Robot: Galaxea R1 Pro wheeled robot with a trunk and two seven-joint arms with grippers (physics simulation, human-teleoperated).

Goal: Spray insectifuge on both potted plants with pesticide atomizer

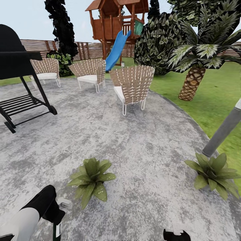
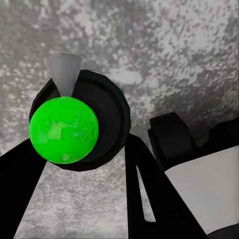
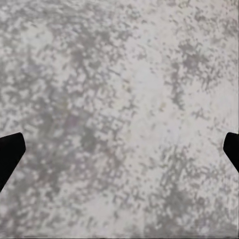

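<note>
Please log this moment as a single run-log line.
left gripper: shut on dark green-black pesticide atomizer | right gripper: open above grey mottled patio | two green leafy potted plants: ahead

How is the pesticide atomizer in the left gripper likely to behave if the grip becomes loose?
The pesticide atomizer looks smooth and rounded in the left gripper, so it may slip or turn. It hangs over the hard paved patio, so a drop would probably bounce it. Once lying down, it would likely roll.

The dark pesticide atomizer [image 1: 57, 225] hangs beside one of two leafy potted plants [image 1: 91, 179] on the patio [image 1: 140, 140].
</note>
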